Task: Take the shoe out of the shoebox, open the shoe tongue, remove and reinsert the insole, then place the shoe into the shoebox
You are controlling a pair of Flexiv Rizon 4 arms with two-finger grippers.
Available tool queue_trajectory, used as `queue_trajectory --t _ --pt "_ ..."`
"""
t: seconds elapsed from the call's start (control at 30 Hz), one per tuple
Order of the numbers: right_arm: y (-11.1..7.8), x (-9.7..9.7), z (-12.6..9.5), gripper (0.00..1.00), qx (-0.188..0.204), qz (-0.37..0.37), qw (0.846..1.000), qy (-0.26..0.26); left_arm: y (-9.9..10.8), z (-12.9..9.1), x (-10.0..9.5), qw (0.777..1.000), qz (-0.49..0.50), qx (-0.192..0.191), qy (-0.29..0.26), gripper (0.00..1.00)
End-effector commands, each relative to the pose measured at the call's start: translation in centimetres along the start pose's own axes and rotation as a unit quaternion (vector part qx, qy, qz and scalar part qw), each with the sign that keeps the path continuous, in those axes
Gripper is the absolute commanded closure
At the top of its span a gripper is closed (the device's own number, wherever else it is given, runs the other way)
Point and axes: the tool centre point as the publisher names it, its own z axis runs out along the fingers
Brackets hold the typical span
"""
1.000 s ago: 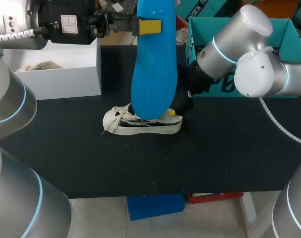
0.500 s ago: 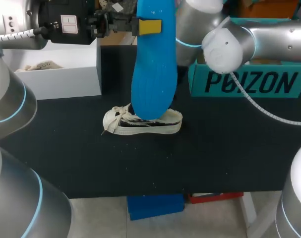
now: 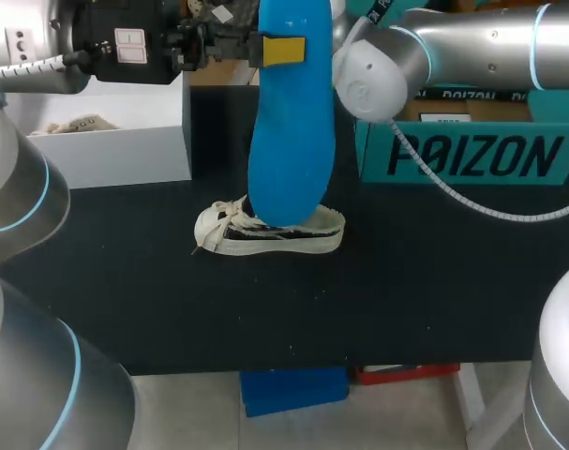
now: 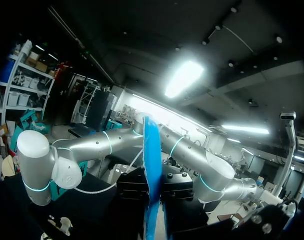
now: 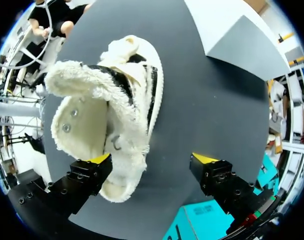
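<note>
Left gripper (image 3: 284, 49) fingers clamp the blue insole (image 3: 291, 141), upright between them. Right gripper (image 5: 152, 159) fingers spread wide, empty; white shoe (image 5: 111, 115) ahead, one end beside one finger.

I work in a robotics lab. My silver left arm (image 3: 17, 187) and right arm (image 3: 471, 42) reach over a black-covered bench (image 3: 406, 300). My left wrist view catches a dark industrial ceiling with strip lights (image 4: 184, 77) and stocked shelves (image 4: 16, 82).
</note>
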Motion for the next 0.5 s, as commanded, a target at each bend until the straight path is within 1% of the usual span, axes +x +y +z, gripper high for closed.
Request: queue_trajectory --t 0.03,0.2,0.43,0.47,0.5 --pt "0.7 -0.5 0.8 0.0 0.036 0.003 0.999 0.008 -0.1 0.1 0.0 1.0 -0.001 -0.002 -0.002 1.0" --pt "1.0 -0.4 1.3 0.0 0.024 0.008 1.0 0.012 -0.1 0.1 0.0 1.0 -0.001 -0.002 -0.002 1.0" --pt "1.3 -0.6 2.0 0.0 0.02 0.012 1.0 0.016 -0.1 0.1 0.0 1.0 -0.001 -0.002 -0.002 1.0" --pt "1.3 -0.7 2.1 0.1 0.019 0.013 1.0 0.017 -0.1 0.1 0.0 1.0 -0.001 -0.002 -0.002 1.0" --pt "1.3 -0.7 2.2 0.37 0.02 0.013 1.0 0.017 -0.1 0.1 0.0 1.0 -0.001 -0.002 -0.002 1.0"
